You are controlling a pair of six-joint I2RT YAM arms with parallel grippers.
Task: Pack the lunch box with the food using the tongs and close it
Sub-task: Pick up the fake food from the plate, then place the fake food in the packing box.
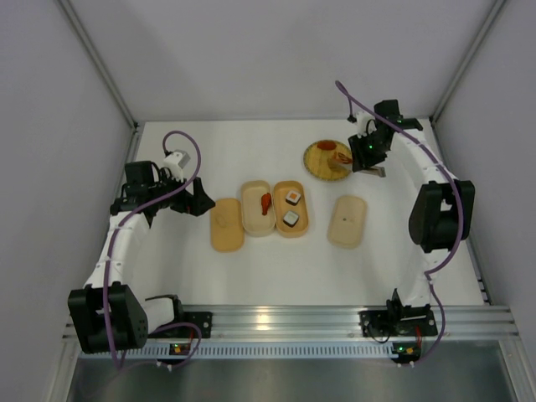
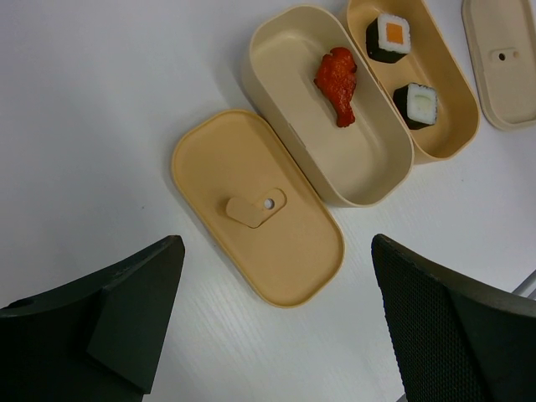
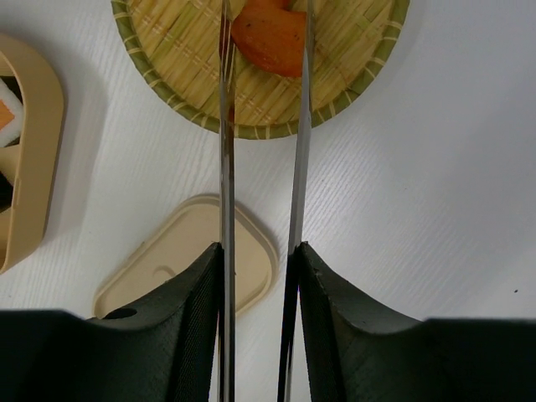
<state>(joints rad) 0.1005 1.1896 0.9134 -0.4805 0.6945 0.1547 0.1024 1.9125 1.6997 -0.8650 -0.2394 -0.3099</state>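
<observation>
The right tool (image 3: pixel 258 261) is gripping the tongs (image 3: pixel 226 126), one pad pressing on each slim silvery arm, so its jaws are standing partly closed around them. The arms are running out over the woven plate (image 3: pixel 176 59), and their tips are straddling an orange-red piece (image 3: pixel 270 38) lying there. Whether the tips are already pinching it I cannot tell.

So the step in hand looks like picking a piece of food off the plate. The next move is probably calling for a firmer squeeze until the piece is clamped, then a straight lift and a carry across the counter (image 1: pixel 268 268) to the lunch box.

One lid (image 3: pixel 197 255) is lying flat just below the plate. The two open trays are sitting side by side: the sushi rolls (image 2: pixel 389 38) are resting in the narrower tray (image 2: pixel 456 100), and a red piece (image 2: pixel 337 84) is lying in the deeper tray (image 2: pixel 276 59). A second lid (image 2: pixel 251 209) is lying beside that tray.

The left tool (image 2: pixel 275 251) is hovering over this second lid, jaws spread wide and holding nothing.
</observation>
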